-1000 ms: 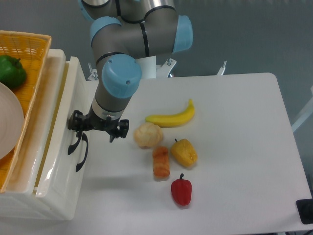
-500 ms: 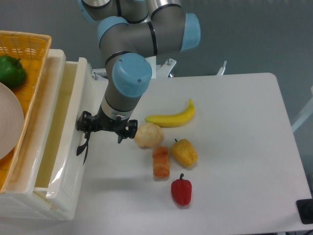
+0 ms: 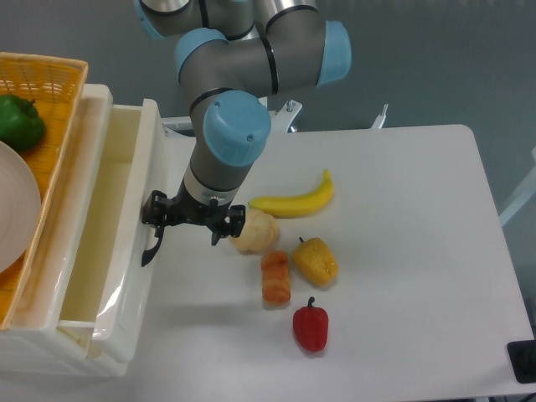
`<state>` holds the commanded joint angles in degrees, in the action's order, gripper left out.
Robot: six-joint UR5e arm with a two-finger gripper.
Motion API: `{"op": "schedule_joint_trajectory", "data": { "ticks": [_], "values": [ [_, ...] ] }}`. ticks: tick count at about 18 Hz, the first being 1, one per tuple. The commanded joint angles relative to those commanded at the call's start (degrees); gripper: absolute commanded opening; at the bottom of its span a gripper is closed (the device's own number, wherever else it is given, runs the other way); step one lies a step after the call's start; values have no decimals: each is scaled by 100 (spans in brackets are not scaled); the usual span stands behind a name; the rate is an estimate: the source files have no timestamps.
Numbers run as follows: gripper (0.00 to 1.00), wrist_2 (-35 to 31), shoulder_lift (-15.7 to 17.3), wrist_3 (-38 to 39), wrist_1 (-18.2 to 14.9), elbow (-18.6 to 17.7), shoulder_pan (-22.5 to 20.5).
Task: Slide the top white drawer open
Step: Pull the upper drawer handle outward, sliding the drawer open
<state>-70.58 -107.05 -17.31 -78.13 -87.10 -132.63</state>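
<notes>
One drawer matters here: the top white drawer (image 3: 100, 251) sits at about 9 o'clock from the middle of the surface (image 3: 402, 251), pulled partly out of its cabinet so the cream inside shows. It looks like stiff, glossy plastic, light and empty, likely to run easily on its slides but slippery on the flat front, so the curved black handle (image 3: 152, 247) is the only sensible place to take hold. The gripper (image 3: 172, 219) is right at that handle, the fingers dark against it; they are apart, not clamped on it. Just at 3 o'clock of the gripper lies a pale round roll (image 3: 254, 232), too far below to be nudged. A steady sideways pull toward 3 o'clock should suit a rigid tray like this
</notes>
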Motion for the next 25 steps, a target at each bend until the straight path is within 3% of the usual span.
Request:
{"op": "schedule_joint_trajectory", "data": {
  "ticks": [25],
  "values": [
    [100, -281, -105, -290, -26, 193, -360]
  ]
}}
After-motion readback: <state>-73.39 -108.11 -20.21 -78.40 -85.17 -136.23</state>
